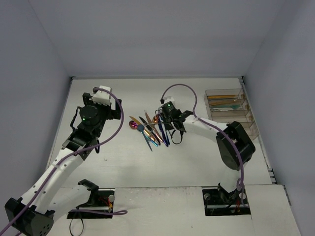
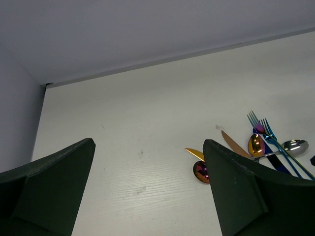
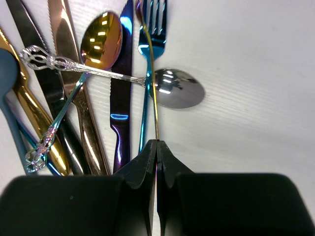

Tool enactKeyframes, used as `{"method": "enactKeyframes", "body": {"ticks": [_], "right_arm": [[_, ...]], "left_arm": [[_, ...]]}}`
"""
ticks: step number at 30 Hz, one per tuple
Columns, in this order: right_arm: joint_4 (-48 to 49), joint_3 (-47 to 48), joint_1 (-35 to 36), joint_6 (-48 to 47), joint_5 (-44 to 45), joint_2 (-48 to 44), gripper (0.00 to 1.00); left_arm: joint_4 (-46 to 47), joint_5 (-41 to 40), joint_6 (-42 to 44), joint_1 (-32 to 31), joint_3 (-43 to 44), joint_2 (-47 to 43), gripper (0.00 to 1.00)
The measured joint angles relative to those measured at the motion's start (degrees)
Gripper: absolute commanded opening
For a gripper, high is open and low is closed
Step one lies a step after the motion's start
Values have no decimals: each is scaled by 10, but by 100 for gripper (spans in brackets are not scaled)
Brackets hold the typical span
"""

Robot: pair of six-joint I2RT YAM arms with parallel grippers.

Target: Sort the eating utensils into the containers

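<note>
Pinching the thin, edge-on handle of an iridescent fork point(image 3: 155, 113), the right hand point(image 3: 156, 149) has its fingers pressed together at the right side of the utensil pile point(image 1: 150, 130), mid-tabletop point(image 1: 147, 167). The right wrist view shows this grip. It also shows the handle crossing a silver spoon point(image 3: 178, 93), beside a gold spoon point(image 3: 101, 39). The left hand point(image 2: 147, 196) hovers left of the pile, fingers spread and holding nothing. Only the top view shows the clear containers point(image 1: 246, 120) at the far right, with gold and teal pieces in the farther trays.
</note>
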Motion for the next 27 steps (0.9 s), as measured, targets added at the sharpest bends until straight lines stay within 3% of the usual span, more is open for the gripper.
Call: {"method": "enactKeyframes", "body": {"ticks": [6,10,19,27], "right_arm": [[1,-14,-12,-9,21,-65,0],[-1,-31,-24,-12,13,-67,15],[-7,-12,-23,-35,-43,5,21],[-7,81,-19,-69,-57,63,21]], "left_arm": [[0,0,0,-2,0,0,90],[0,0,0,-3,0,0,90],[0,0,0,-3,0,1,90],[-2,0,0,-4,0,1,90]]}}
